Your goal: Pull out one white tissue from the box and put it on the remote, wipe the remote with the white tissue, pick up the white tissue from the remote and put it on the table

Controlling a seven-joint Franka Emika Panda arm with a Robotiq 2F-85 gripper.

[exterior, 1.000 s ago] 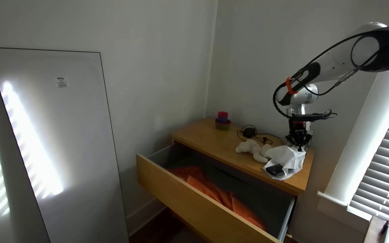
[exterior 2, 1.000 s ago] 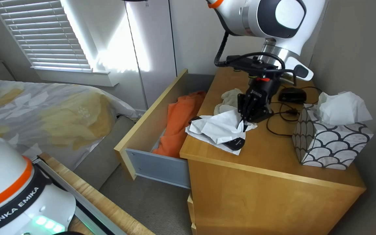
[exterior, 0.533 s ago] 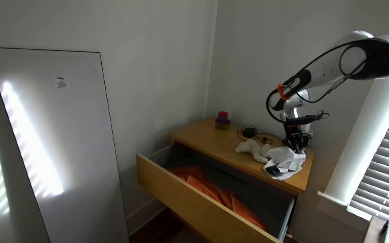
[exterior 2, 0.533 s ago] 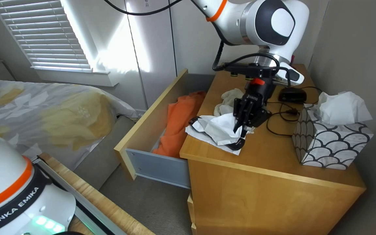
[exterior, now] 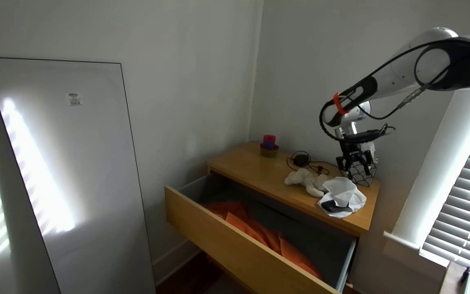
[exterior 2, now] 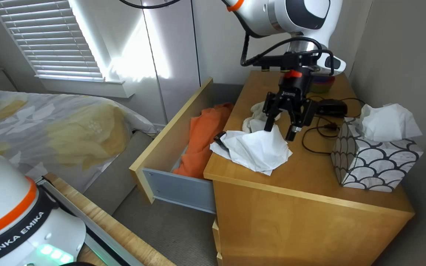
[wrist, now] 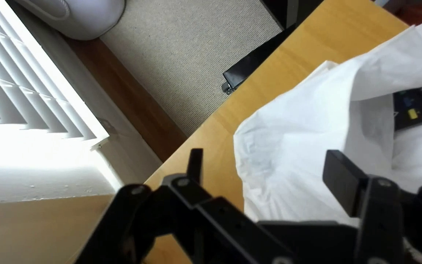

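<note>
My gripper [exterior 2: 280,132] stands open just above the white tissue [exterior 2: 259,151], nothing between its fingers. In the wrist view the gripper [wrist: 264,161] spreads wide over the tissue [wrist: 291,146], which lies crumpled below. The black remote [wrist: 421,106] pokes out from a fold, with tissue both over and under it. Only one end of the remote [exterior 2: 220,138] shows in an exterior view; the rest is covered. The patterned box [exterior 2: 379,162], white tissue rising from its top, sits at the wall side of the wooden table [exterior 2: 309,173].
A pale plush toy [exterior: 306,179] lies against the tissue. Behind it are a black device [exterior 2: 331,108] with loose cables and stacked coloured cups [exterior: 269,143]. The drawer [exterior: 239,241] is pulled out, with orange cloth [exterior 2: 205,140] inside.
My gripper has opened, let go of the tissue and risen off it. The freed part of the tissue now covers the remote's near end, which showed before.
</note>
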